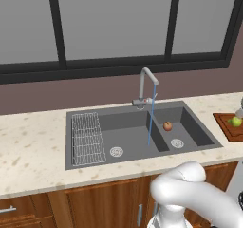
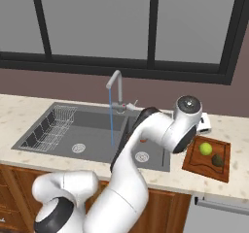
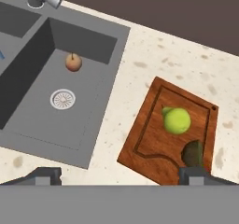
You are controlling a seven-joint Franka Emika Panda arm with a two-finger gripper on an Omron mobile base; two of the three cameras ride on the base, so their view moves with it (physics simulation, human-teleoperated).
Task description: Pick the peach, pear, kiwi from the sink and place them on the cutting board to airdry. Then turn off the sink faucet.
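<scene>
The tool point(image 3: 119, 175) hangs released above the desk point(image 3: 186, 64), its two tips spread wide and holding nothing; one tip sits over the sink's front rim, the other over the near corner of the board point(image 3: 156, 146). The board lies on the desk just right of the sink point(image 1: 85, 160), a strip of bare speckled top between them. The pear point(image 3: 177, 121) rests near the board's middle, well inside the raised rim. The kiwi point(image 3: 193, 153) lies beside it toward the near edge (partly behind a tool tip, so its exact spot by the rim is hard to tell). The peach point(image 3: 73, 62) sits alone on the floor of the right basin, near the back wall and apart from the drain point(image 3: 63, 99), with open floor all round it. The faucet point(image 1: 147, 87) stands at the sink's back edge over the divider, its blue stream point(image 1: 151, 122) falling into the left basin. A wire rack point(image 1: 87, 139) fills the far left end of that basin.
</scene>
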